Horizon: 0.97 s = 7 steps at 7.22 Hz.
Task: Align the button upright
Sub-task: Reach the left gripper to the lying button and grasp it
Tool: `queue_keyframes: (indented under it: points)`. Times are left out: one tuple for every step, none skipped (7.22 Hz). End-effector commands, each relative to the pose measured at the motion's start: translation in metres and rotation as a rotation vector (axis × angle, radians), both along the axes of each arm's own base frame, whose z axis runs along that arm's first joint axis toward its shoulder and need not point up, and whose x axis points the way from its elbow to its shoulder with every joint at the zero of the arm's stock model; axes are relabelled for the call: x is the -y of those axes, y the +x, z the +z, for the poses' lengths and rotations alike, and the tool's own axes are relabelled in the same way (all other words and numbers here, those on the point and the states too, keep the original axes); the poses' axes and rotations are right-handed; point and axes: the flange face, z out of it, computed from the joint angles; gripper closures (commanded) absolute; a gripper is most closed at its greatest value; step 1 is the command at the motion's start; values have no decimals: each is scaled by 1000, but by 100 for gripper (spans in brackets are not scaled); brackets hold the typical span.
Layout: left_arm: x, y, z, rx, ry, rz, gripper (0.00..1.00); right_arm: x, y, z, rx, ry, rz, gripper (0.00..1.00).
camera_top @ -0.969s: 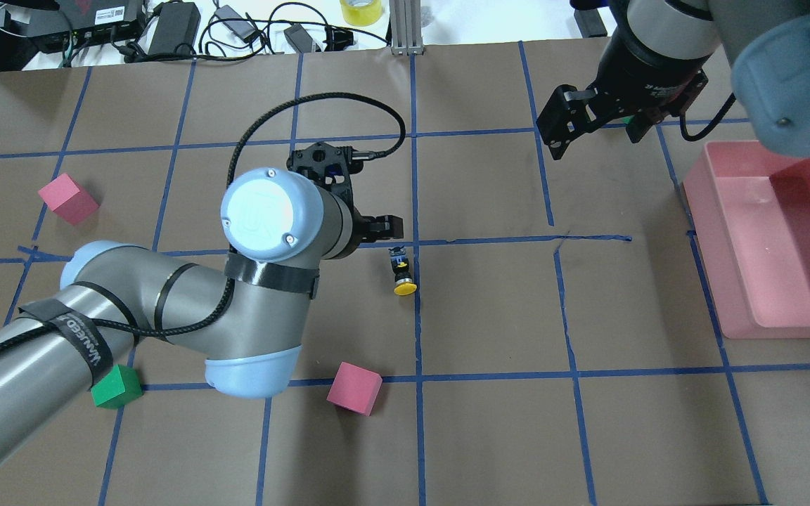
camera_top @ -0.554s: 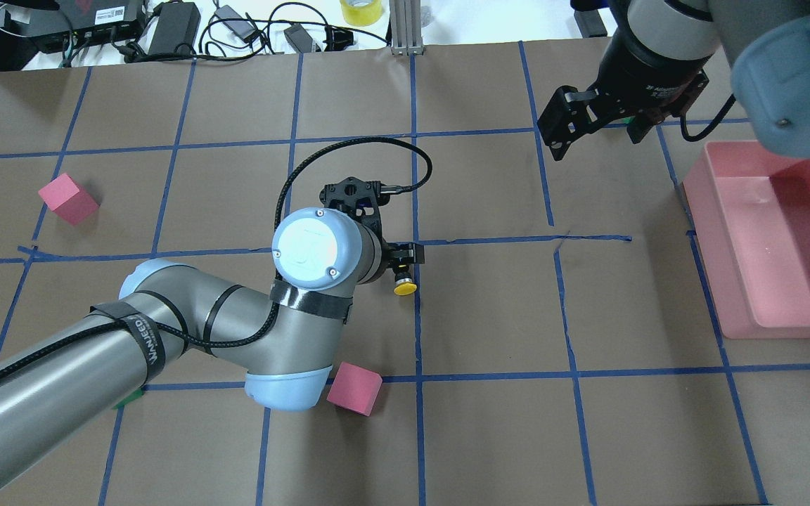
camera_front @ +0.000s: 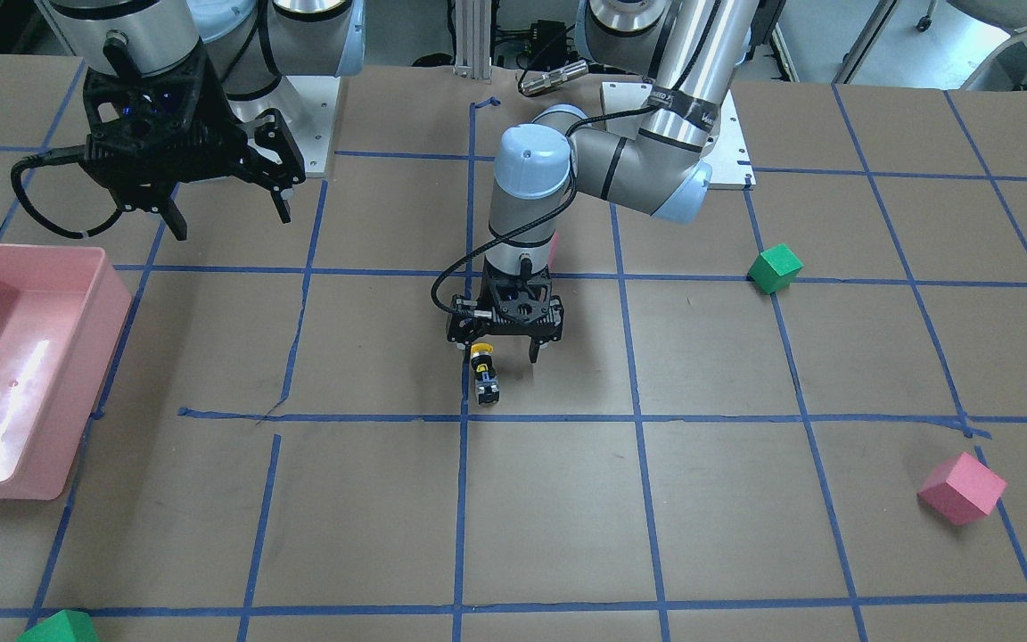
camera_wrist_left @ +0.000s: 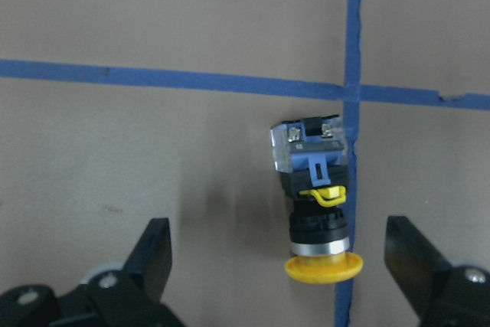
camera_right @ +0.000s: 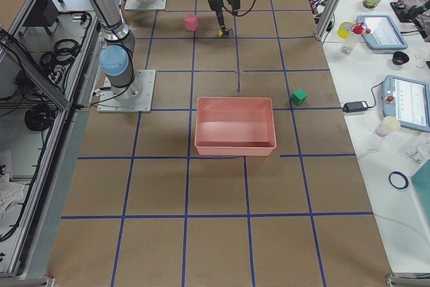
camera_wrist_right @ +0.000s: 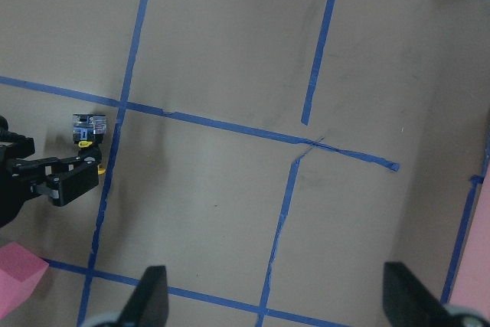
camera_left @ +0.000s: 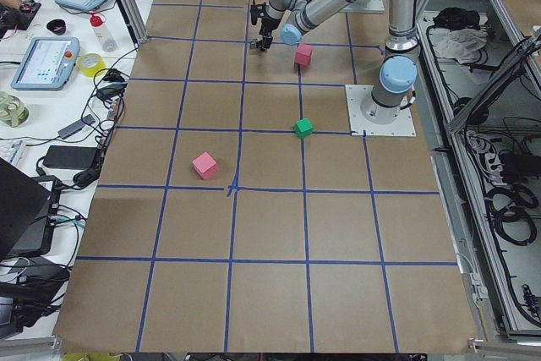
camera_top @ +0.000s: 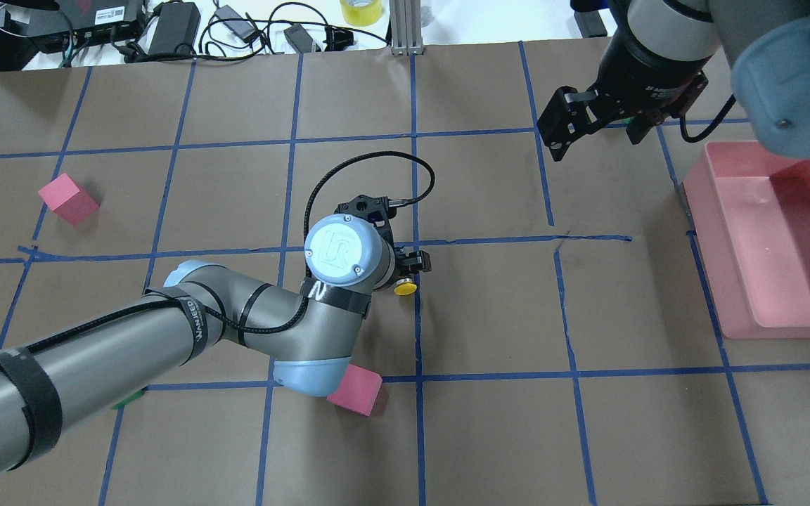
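Near the pink cube [camera_top: 356, 392], the left hand [camera_front: 501, 355], released, apparently brackets the lying button [camera_wrist_left: 315, 204].

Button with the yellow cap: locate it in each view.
Front-facing: button centre, lying down.
Overhead: button centre, cap only.
Exterior left: too small to tell.
Exterior right: button top centre, speck.
Left wrist: button centre.
Right wrist: button left edge.
Shared landmark: blue tape crossing beside it.

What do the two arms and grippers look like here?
Both arms are silver-grey tubes with pale blue joint caps. The left arm carries a braided black cable under black straps with white lettering. The left gripper and right gripper are black, each with two slim fingers.
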Motion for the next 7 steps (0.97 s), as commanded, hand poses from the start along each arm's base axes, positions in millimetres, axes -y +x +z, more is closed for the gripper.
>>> queue_keyframes:
  points:
    - [3, -8, -16, -14, 9, -11, 2, -1, 1, -4, 7, 9, -1, 0]
    - [0, -13, -21, -12, 19, -20, 21, -2, 0, -11, 3, 22, 0, 0]
    - [-2, -15, -23, -8, 21, -25, 51, -3, 0, -11, 3, 21, -1, 0]
    - [-2, -16, -21, -17, 26, -10, 86, -3, 0, -12, 3, 23, -1, 0]
    - [-2, -17, -19, -33, 34, 17, 100, -2, 0, -12, 3, 24, -1, 0]
    - [1, -24, -12, -110, 84, 75, 100, -3, 0, -12, 3, 23, -1, 0]
    - [16, -29, 7, -118, 136, 151, 100, -3, 0, -11, 5, 21, -3, 0]
